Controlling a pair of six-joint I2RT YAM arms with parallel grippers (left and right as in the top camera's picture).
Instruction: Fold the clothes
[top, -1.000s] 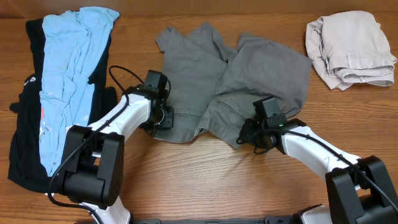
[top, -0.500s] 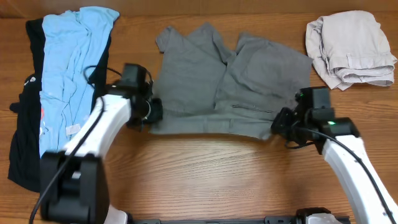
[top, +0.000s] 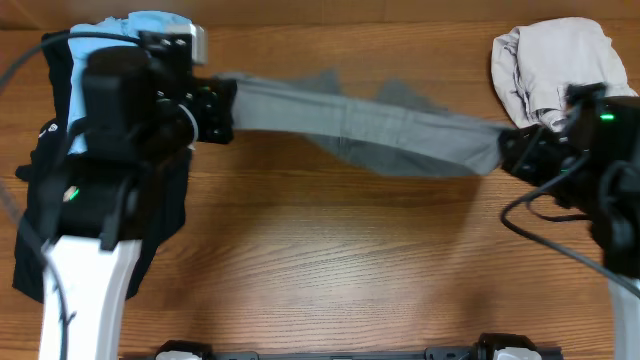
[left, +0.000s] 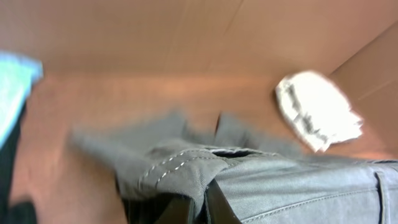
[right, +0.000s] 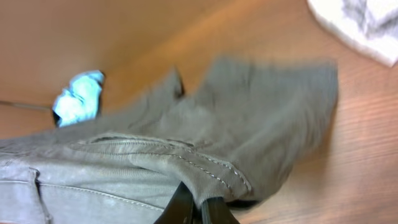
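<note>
The grey shorts hang stretched in the air between my two grippers, waistband taut, legs drooping toward the table's back. My left gripper is shut on the waistband's left end, seen up close in the left wrist view. My right gripper is shut on the waistband's right end, also shown in the right wrist view. The light-blue shirt and the black garment lie at the far left, mostly hidden under my raised left arm.
A folded beige garment lies at the back right corner, close to my right arm; it also shows in the left wrist view. Bare wooden table spreads below the lifted shorts.
Both grippers have risen and pulled apart, lifting the shorts off the table and stretching the waistband tight. The arms now loom large in the overhead view.
</note>
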